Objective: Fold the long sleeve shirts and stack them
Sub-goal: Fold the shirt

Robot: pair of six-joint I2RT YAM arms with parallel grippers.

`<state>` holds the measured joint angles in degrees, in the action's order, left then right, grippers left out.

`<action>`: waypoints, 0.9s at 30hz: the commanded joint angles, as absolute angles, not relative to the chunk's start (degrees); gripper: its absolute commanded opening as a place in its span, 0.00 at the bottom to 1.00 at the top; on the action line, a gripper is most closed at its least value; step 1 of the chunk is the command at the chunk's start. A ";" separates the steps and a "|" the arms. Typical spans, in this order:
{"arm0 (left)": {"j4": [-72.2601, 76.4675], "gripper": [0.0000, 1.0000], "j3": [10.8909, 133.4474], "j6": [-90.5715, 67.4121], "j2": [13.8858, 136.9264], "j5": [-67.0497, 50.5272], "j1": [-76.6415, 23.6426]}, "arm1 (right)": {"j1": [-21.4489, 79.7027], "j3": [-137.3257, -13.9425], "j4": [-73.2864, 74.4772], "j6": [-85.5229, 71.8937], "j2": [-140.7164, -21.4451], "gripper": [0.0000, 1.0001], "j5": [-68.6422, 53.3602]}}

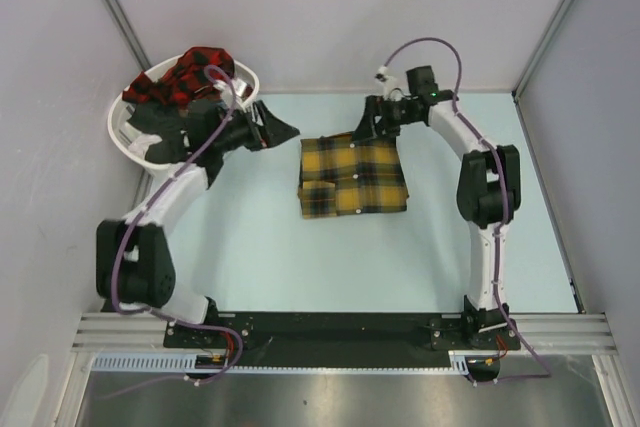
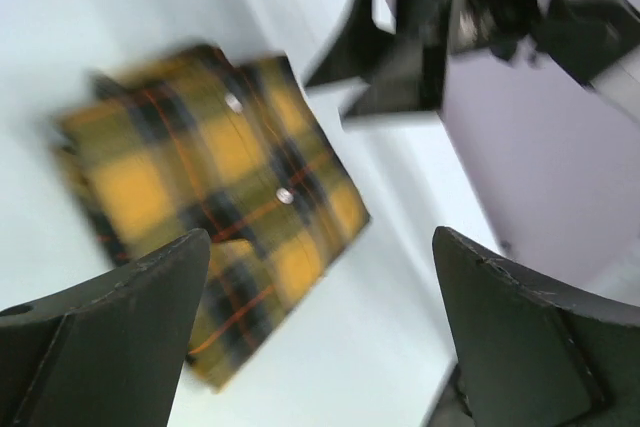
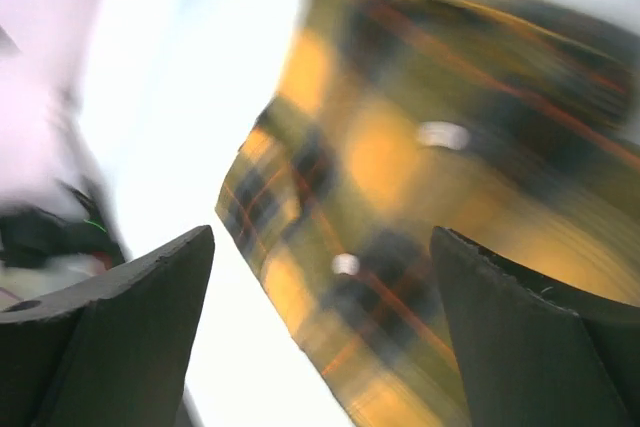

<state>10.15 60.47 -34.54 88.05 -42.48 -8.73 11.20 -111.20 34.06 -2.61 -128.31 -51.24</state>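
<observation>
No text, label, brand, number or sign could be read on anything shown in the three views.

Top camera: looks down from behind me. Wrist cameras close in, left facing right, right facing left, sharing mustard shirt [image 1: 352, 175].

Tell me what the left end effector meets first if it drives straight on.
The left end effector would meet either the folded yellow plaid shirt or, passing over it, the right end effector; its exact height is unclear, so I can't tell which.
</observation>
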 commanded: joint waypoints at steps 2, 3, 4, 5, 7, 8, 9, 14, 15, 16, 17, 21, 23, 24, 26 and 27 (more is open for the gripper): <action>-17.19 0.99 64.07 -16.97 79.55 -37.08 -1.17 | 26.34 -99.43 39.39 17.57 -115.32 0.80 -34.99; -18.71 0.99 63.99 -16.61 78.58 -38.22 -0.19 | 28.28 -98.10 38.85 18.19 -114.70 0.75 -33.41; -20.37 0.99 64.16 -16.26 78.23 -39.10 2.52 | 30.21 -95.65 38.15 19.24 -113.91 0.63 -31.14; -22.30 1.00 64.25 -15.39 77.79 -39.63 5.51 | 34.41 -94.67 36.67 20.55 -113.82 0.56 -29.63; -24.33 0.99 64.51 -14.33 76.65 -40.51 7.99 | 38.21 -92.82 35.16 21.62 -114.60 0.43 -26.30; -24.35 1.00 64.25 -13.63 76.21 -41.21 9.65 | 40.76 -92.73 33.68 21.27 -115.31 0.40 -25.67; -24.78 1.00 64.16 -13.10 75.51 -41.48 10.28 | 41.91 -92.99 33.40 21.18 -116.10 0.38 -24.97; -26.19 0.99 62.24 -10.81 71.81 -41.57 11.07 | 45.87 -93.96 30.78 21.09 -121.19 0.40 -18.99; -26.19 0.99 61.62 -10.55 71.28 -41.57 10.99 | 46.66 -93.87 30.07 21.70 -121.81 0.41 -18.11; -26.45 0.99 60.74 -10.29 70.32 -41.49 10.99 | 47.19 -93.69 29.10 22.14 -122.34 0.43 -16.02; -26.63 0.99 60.21 -10.20 69.88 -41.48 11.07 | 47.63 -93.26 28.83 22.84 -123.30 0.43 -15.04; -26.63 0.99 58.54 -9.49 68.38 -41.40 10.99 | 48.34 -90.54 27.33 26.00 -124.36 0.38 -13.10; -26.63 0.99 58.36 -8.53 68.12 -40.79 11.07 | 48.43 -88.78 27.68 27.41 -124.02 0.12 -12.92; -26.63 0.99 58.45 -8.09 68.20 -40.26 10.99 | 48.34 -86.94 28.21 28.12 -122.80 0.01 -13.70; -26.63 1.00 58.62 -6.95 68.55 -39.99 11.07 | 48.25 -83.95 31.28 31.71 -120.34 0.00 -16.51; -26.63 1.00 58.71 -6.60 69.16 -39.90 10.99 | 48.25 -82.02 32.51 33.82 -118.50 0.00 -19.66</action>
<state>-26.89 58.81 -9.91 69.63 -40.53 11.05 47.86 -88.88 27.14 26.22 -121.58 -16.19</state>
